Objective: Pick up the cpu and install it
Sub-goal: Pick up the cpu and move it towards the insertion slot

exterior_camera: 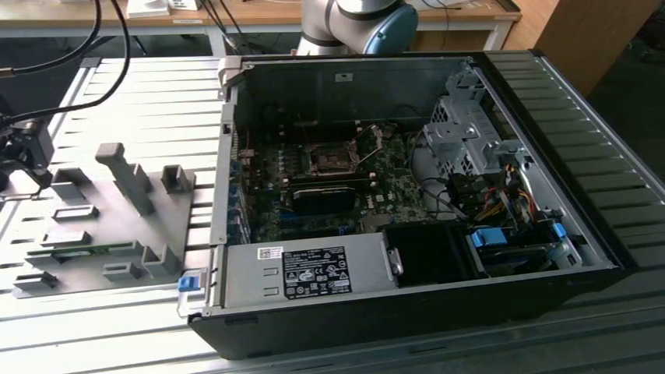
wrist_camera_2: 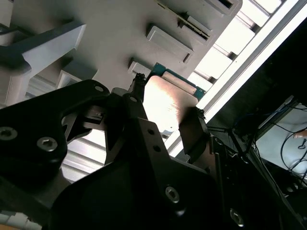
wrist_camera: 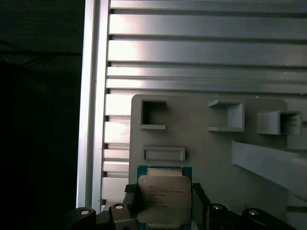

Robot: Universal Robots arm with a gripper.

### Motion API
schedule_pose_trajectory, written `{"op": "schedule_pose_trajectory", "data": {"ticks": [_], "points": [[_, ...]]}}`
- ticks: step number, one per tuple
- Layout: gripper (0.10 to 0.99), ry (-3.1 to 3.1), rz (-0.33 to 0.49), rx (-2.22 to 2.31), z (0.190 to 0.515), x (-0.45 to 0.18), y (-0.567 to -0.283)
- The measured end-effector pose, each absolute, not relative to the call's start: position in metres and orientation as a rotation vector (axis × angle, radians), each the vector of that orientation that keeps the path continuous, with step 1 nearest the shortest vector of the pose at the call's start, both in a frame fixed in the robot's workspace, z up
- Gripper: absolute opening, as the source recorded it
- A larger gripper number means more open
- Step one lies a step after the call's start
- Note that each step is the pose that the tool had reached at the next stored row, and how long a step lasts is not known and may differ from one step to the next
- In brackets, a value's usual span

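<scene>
Currently, in the exterior view, the open computer case [exterior_camera: 343,86] holds the motherboard [exterior_camera: 400,183], its socket [exterior_camera: 334,160] seemingly unfilled and well apart from the grey fixture plate [exterior_camera: 192,218]. In the second wrist view the pincer [wrist_camera_2: 167,112] is clenched on the cpu [wrist_camera_2: 165,98] by two thin edges, so a slip could drop it. In the first wrist view the cpu is at the plate's edge, beside vacant pockets [wrist_camera: 153,115]. A tilted chip could damage the socket.

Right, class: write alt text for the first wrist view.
The cpu, silvery with a green rim, sits at the dark gripper, with a grey fixture plate of raised pockets and a ribbed metal table behind it.
</scene>
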State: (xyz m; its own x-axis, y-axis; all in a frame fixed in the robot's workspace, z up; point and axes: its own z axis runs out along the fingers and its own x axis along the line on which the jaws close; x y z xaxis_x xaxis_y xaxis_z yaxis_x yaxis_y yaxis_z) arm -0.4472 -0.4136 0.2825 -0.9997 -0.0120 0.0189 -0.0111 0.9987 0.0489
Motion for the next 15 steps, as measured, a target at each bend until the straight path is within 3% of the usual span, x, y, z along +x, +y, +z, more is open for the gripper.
{"op": "schedule_pose_trajectory", "data": {"ticks": [15], "points": [[0.541, -3.121, -0.076, 0.018, 0.295, -0.447, -0.414]]}}
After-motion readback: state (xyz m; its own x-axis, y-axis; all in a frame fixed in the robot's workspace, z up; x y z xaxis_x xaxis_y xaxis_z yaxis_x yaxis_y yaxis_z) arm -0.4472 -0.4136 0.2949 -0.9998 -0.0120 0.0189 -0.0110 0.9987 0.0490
